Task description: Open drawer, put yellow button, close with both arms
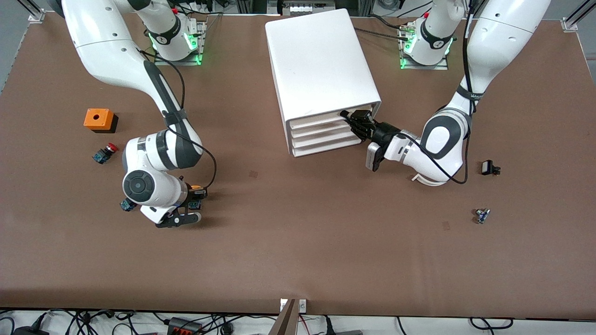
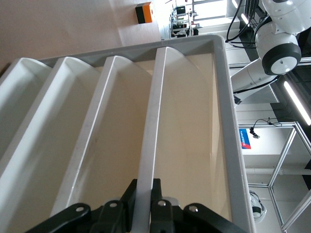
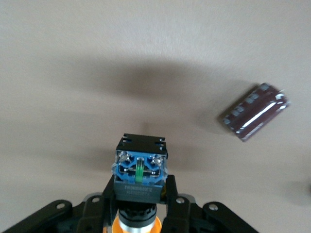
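Observation:
The white cabinet (image 1: 321, 70) stands near the middle of the table, and all its drawers look pushed in. My left gripper (image 1: 350, 119) is at the cabinet's front. It is shut on the front lip of the uppermost drawer (image 1: 321, 122). In the left wrist view my fingers (image 2: 160, 196) clamp that white lip (image 2: 153, 121). My right gripper (image 1: 195, 199) is low over the table toward the right arm's end. It is shut on the yellow button (image 1: 197, 188). The right wrist view shows the button's black body and blue base (image 3: 140, 167) between the jaws of the gripper (image 3: 141, 189), with the orange-yellow cap toward the palm.
An orange box (image 1: 98, 119) and a red-capped button (image 1: 105, 153) lie toward the right arm's end. Another blue-based switch (image 1: 125, 204) is partly hidden under the right arm. A dark maroon cylinder (image 3: 255, 111) lies by the held button. Two small parts (image 1: 490, 167) (image 1: 482, 215) lie toward the left arm's end.

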Tool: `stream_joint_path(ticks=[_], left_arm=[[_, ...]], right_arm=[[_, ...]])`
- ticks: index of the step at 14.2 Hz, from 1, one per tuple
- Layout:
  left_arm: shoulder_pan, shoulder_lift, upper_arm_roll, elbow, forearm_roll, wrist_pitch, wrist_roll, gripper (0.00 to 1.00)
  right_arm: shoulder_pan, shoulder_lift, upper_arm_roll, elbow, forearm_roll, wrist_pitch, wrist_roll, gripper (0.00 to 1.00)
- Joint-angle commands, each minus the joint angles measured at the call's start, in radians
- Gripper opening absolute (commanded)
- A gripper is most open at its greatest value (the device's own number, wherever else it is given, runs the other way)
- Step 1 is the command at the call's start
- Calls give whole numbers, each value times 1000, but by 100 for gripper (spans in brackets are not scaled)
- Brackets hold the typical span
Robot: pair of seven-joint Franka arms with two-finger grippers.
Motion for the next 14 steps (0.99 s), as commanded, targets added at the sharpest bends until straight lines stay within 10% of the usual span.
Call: stream_joint_path(ticks=[1,11,12,13,14], left_arm=[[9,88,4,118,-1,8,-3,0],[12,222,67,319,4,14,-15,9],[14,221,67,319,4,14,-15,30],[16,219,67,321,4,13,-10,99],[22,214,69,321,2,13,-12,100]], right_arm=[[12,-4,0,150,18,-147,-6,0],[199,-73,0,333,18,-284,25,0],[217,-99,2,333,20,-300,49,0],[245,-117,3,333,21,-329,89,0],[271,-127,2,333,21,-348,134,0]])
